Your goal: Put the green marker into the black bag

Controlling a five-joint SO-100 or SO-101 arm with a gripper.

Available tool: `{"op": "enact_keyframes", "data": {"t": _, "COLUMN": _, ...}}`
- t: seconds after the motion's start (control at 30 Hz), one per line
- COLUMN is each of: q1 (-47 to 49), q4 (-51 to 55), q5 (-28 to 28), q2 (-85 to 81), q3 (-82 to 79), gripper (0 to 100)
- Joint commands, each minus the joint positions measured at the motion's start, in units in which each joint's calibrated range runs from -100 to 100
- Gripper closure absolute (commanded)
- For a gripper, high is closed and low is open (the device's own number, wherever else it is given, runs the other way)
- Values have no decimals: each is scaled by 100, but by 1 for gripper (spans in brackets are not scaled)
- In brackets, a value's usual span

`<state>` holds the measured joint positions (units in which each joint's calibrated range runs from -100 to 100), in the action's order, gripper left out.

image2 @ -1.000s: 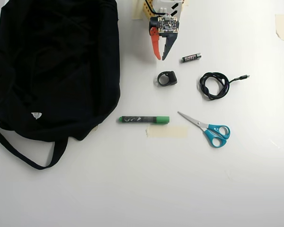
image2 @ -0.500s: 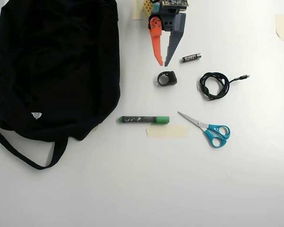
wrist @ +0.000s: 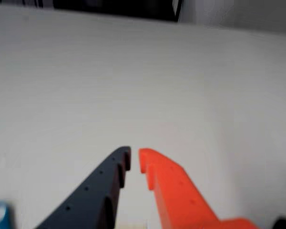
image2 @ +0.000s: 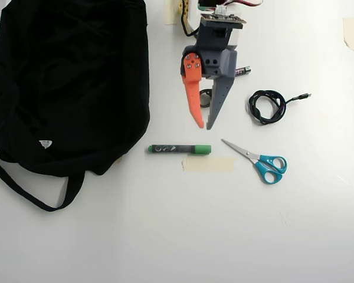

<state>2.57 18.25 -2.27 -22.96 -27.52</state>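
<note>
In the overhead view the green marker lies flat on the white table, its green cap pointing right. The black bag fills the upper left, with its strap trailing toward the front. My gripper hangs high above the table, near the marker's capped end as seen from overhead, its orange and grey fingers pointing toward it. The tips are almost touching and hold nothing. The wrist view shows the gripper over bare table, and a bit of the bag but no marker appears there.
Blue-handled scissors lie right of the marker, and a strip of tape is just below it. A coiled black cable and a small battery sit right of the arm. A small black ring-shaped item shows between the fingers.
The arm has reached out from the table's far edge toward the marker, passing over the small black item. The fingers stayed together. Nothing on the table moved.
</note>
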Motion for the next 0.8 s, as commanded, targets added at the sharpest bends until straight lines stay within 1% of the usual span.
{"op": "enact_keyframes", "data": {"t": 0.0, "q1": -18, "q4": -162, "q5": 28, "q2": 694, "q3": 1503, "gripper": 98}}
{"op": "enact_keyframes", "data": {"t": 0.17, "q1": -3, "q4": -223, "q5": 28, "q2": 1200, "q3": 2186, "gripper": 98}}
{"op": "enact_keyframes", "data": {"t": 0.27, "q1": 12, "q4": -679, "q5": 28, "q2": 1341, "q3": 2114, "gripper": 98}}
{"op": "enact_keyframes", "data": {"t": 0.43, "q1": 27, "q4": -817, "q5": 28, "q2": 1524, "q3": 2096, "gripper": 98}}
{"op": "enact_keyframes", "data": {"t": 0.53, "q1": 42, "q4": -1282, "q5": 28, "q2": 1549, "q3": 1682, "gripper": 98}}
{"op": "enact_keyframes", "data": {"t": 0.77, "q1": 27, "q4": -1334, "q5": 28, "q2": 1549, "q3": 1521, "gripper": 98}}
